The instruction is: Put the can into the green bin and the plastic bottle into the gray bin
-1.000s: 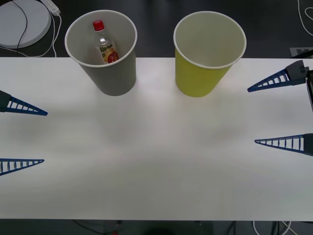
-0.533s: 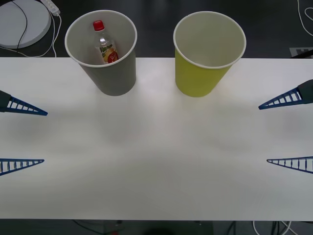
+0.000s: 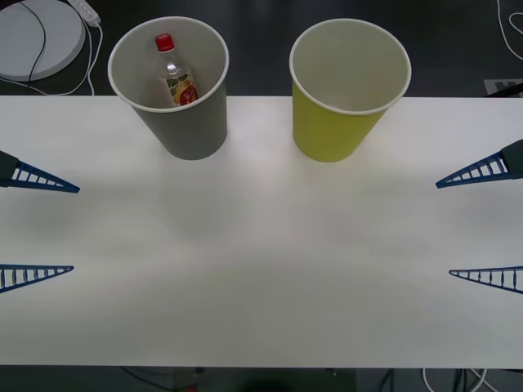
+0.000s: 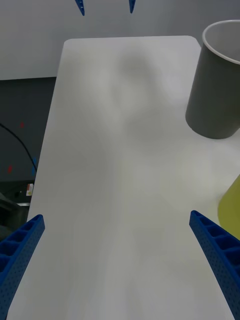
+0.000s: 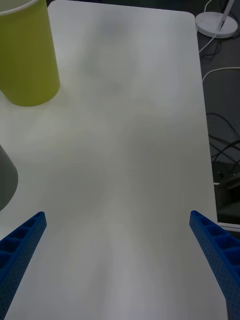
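Note:
The gray bin [image 3: 189, 122] stands at the table's back left, and the plastic bottle [image 3: 173, 72] with its red cap leans inside it. To its right stands the green bin [image 3: 335, 131]; what shows of its white inside is bare. The can is out of view. My left gripper [image 3: 76, 229] is open at the table's left edge and my right gripper [image 3: 444, 229] is open at the right edge, both holding nothing. From my right gripper [image 4: 116, 216] the gray bin [image 4: 212, 95] and green bin [image 4: 232, 205] stand to one side. My left gripper [image 5: 117, 214] faces the bare table.
The white table [image 3: 261, 261] spreads between the two grippers. A round white disc [image 3: 37, 37] with a cable lies on the floor behind the back left corner. More cables [image 5: 220, 130] lie on the floor beyond the table's edge.
My right gripper has drawn back toward the table's right edge, staying open. The left gripper, both bins and the bottle have not moved.

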